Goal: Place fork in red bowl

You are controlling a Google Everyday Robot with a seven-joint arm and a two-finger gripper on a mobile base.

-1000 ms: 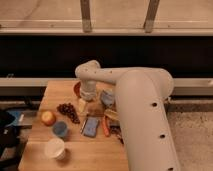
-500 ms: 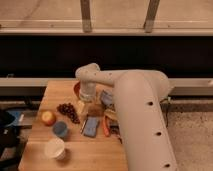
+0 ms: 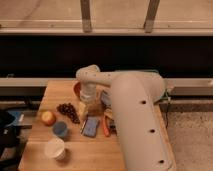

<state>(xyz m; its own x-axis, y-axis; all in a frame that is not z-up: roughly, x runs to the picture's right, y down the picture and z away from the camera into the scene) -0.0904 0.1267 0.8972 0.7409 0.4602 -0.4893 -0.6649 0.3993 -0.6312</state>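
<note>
Light brown wood grain on the flat counter. Orange-red on the small round bowl, darker inside. Dark purple on the bunch of grapes. Orange and yellow on the round fruit. Blue on the small cup and the flat sponge. White on the wide cup. Creamy white on the big smooth robot arm. Pale yellow-cream on the end effector, low over the counter just in front of the bowl.
</note>
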